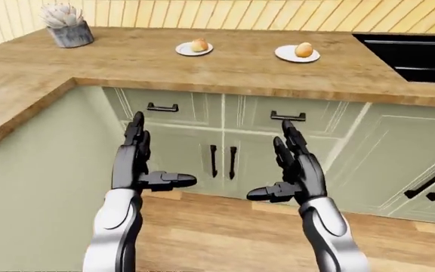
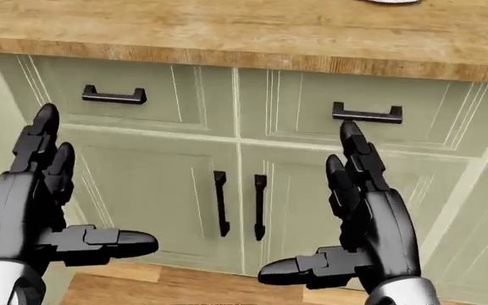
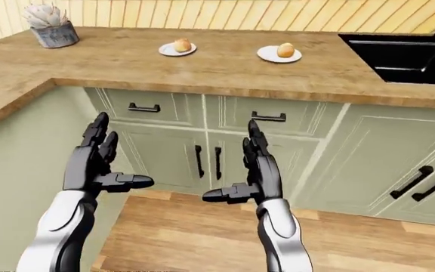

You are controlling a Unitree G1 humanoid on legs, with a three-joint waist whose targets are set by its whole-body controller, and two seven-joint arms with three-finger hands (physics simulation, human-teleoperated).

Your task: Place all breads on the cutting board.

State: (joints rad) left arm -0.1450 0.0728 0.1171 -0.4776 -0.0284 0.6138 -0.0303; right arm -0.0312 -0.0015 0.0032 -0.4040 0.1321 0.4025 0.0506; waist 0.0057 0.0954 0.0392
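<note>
the left robot hand (image 1: pixel 138 164) is raised in the lower left of the left-eye view, fingers pointing up and spread, thumb sticking out sideways toward the middle of the frame, holding nothing. the right robot hand (image 1: pixel 297 170) mirrors it in the lower middle of the same view, fingers upright and apart, thumb out to the left, also empty. both hands hang over the wooden floor (image 1: pixel 225 238) and stand against the pale green cabinet doors (image 1: pixel 225 147), well apart from the things on the bench.

the wooden bench (image 1: pixel 127 62) runs across the upper part of the left-eye view and turns down the left edge. on it, in the upper middle, a small white plate (image 1: pixel 185 51) carries a round bread roll (image 1: pixel 198 45). just to its right a second white plate (image 1: pixel 287 55) carries another bread roll (image 1: pixel 304 49). the two plates are near each other but not touching. a potted plant (image 1: pixel 66 25) in a grey pot stands in the upper left corner of the bench. a black sink (image 1: pixel 418 56) is set into the bench at the upper right edge.

the cabinets below the bench have black handles (image 2: pixel 367 114). in the head view the two spread hands fill the lower corners, with the drawer fronts between them.
</note>
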